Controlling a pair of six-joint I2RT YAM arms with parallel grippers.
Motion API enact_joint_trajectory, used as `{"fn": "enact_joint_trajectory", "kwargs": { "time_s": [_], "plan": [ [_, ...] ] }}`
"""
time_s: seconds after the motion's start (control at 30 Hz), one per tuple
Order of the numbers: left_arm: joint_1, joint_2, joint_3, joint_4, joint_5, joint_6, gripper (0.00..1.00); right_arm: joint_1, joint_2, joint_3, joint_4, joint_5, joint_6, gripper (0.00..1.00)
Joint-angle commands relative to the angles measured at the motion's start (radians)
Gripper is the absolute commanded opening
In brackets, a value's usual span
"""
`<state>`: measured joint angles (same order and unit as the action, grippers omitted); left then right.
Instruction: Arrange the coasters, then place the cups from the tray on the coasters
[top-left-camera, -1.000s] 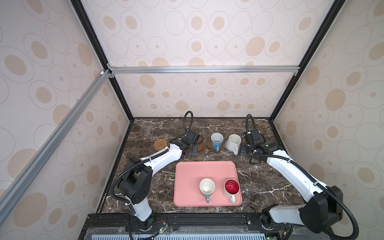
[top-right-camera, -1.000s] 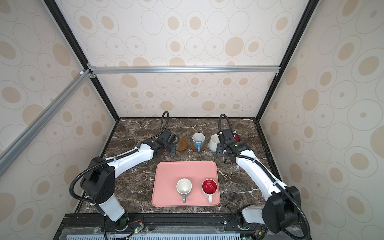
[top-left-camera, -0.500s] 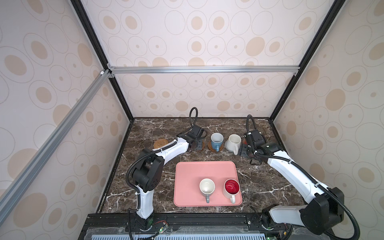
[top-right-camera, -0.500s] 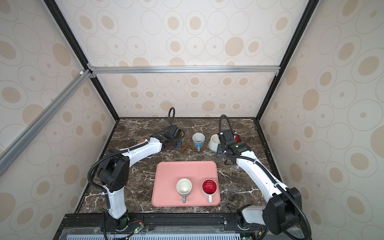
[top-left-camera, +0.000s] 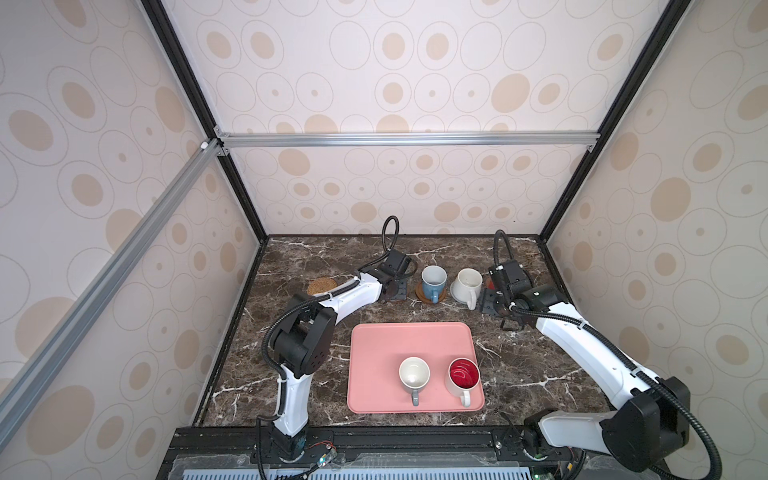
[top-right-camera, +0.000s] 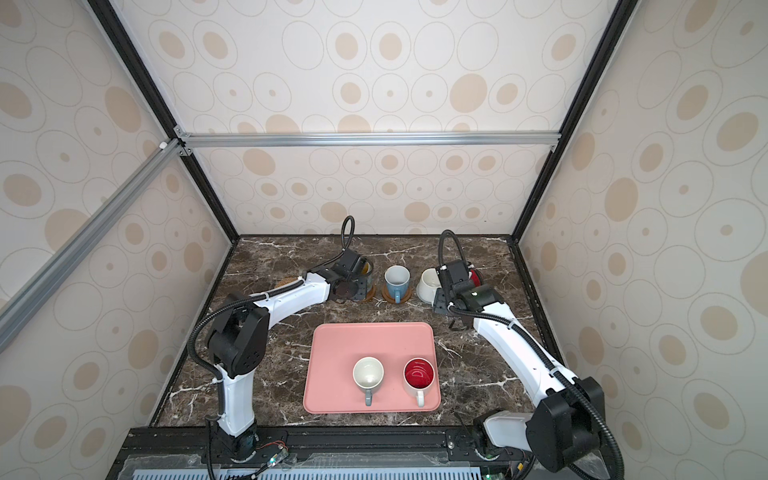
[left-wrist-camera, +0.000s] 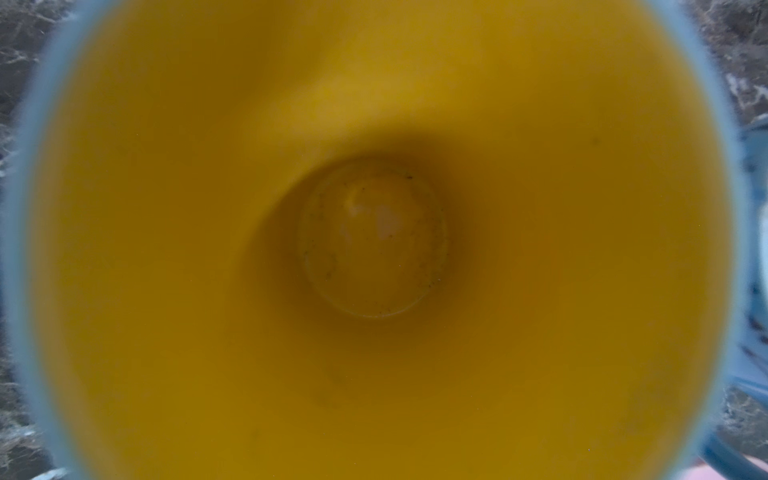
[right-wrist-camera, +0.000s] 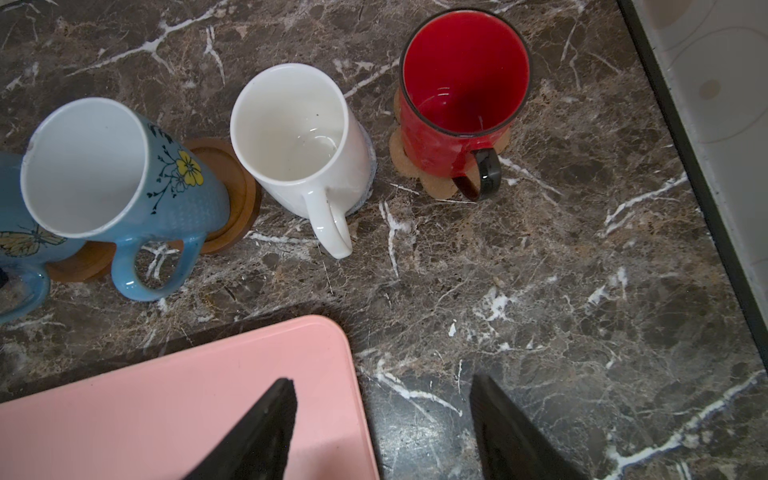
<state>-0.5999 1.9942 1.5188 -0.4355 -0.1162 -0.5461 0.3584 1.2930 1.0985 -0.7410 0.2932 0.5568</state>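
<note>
My left gripper (top-left-camera: 395, 286) is shut on the patterned blue cup (top-right-camera: 365, 268), holding it at the back row over a brown coaster (right-wrist-camera: 83, 259); its yellow inside (left-wrist-camera: 374, 237) fills the left wrist view and hides the fingers. To its right stand the light blue cup (top-left-camera: 433, 280) on a brown disc (right-wrist-camera: 237, 199), the white cup (top-left-camera: 467, 284), and the red cup (right-wrist-camera: 461, 108) on the paw coaster (right-wrist-camera: 405, 160). My right gripper (right-wrist-camera: 382, 399) hangs open and empty over the pink tray's (top-left-camera: 374, 353) far right corner. On the tray stand a grey cup (top-left-camera: 414, 374) and a red-lined white cup (top-left-camera: 463, 374).
A tan rattan coaster (top-left-camera: 322, 285) lies bare at the back left, beside my left forearm. The enclosure walls and black frame posts close in the marble table (top-left-camera: 519, 374) on three sides.
My left arm swung its gripper and the patterned cup to the right, nearer the light blue cup, and then settled. The right arm and the other cups have not moved.
</note>
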Motion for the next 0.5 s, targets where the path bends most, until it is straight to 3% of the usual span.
{"fn": "enact_joint_trajectory", "kwargs": {
  "time_s": [0.0, 0.47],
  "plan": [
    [0.008, -0.018, 0.076, 0.058, -0.025, -0.015, 0.15, -0.006, -0.023, -0.016, -0.023, 0.025, 0.008, 0.70],
    [0.008, -0.016, 0.061, 0.054, -0.025, -0.038, 0.15, -0.006, -0.018, -0.025, -0.012, 0.018, 0.009, 0.70]
  ]
}}
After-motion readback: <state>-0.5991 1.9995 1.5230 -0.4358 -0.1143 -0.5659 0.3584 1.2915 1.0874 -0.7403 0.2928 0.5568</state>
